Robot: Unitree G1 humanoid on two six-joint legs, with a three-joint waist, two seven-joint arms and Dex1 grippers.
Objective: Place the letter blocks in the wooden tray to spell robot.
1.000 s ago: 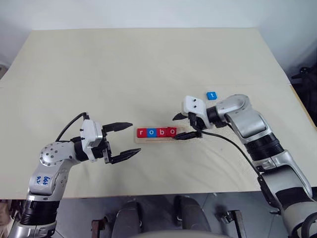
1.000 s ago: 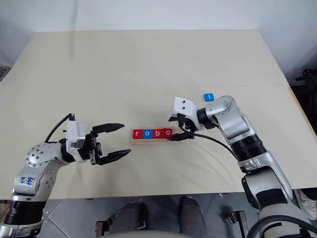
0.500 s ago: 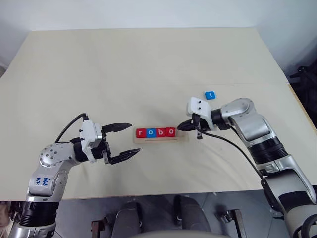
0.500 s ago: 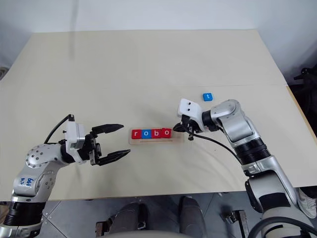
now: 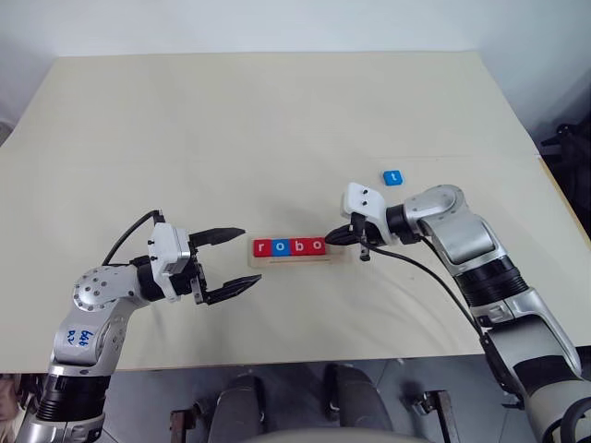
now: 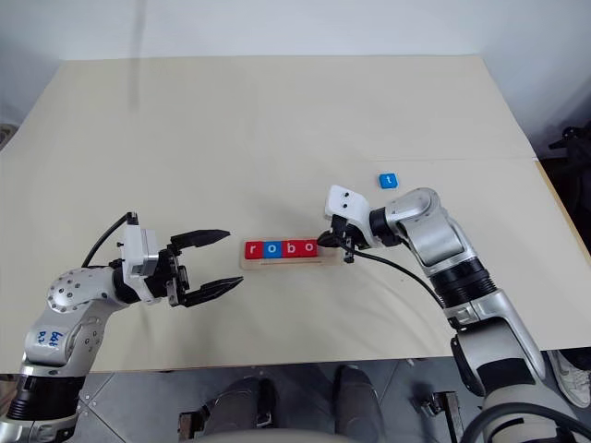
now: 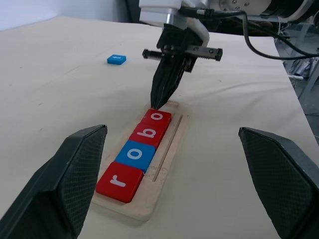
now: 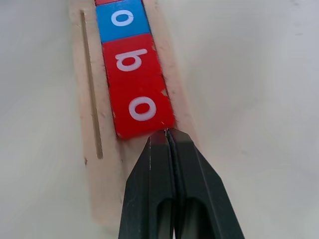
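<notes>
1. Left pincer (image 5: 229, 266) hovers over the bench (image 5: 277, 111) at the left, its two black fingers spread wide and holding nothing, aimed toward the tray. Risk: if it drifts right, an open finger could catch the tray's left end and slide the whole row.

2. Tray (image 5: 340, 257) lies in the middle of the bench, long side running left to right. Four blocks sit in it, touching one another: red r (image 5: 262, 247), blue o (image 5: 280, 246), red b (image 5: 297, 246), red o (image 5: 317, 245). They fill the left part; the right end of the tray looks bare, leaving room for one more block.

3. Right pincer (image 5: 336, 236) is pressed together, gripping nothing. In the right wrist view its joined tips (image 8: 167, 137) rest against the right edge of the red o, low over the bare end of the tray. It appears to be nudging the row left. Risk: too hard a push could slide the light tray across the bench, tip the red o up onto the b, or skew the row so the last slot is too tight.

4. Blue t (image 5: 393, 177) lies flat on the bench, far and to the right of the tray, well apart from it and just beyond the right arm. It is the one block still to be placed. Risk: lifting away, the arm or its dangling cable could brush the t out of easy reach; a thin flat tile may also slip from the fingers when picked up.
</notes>
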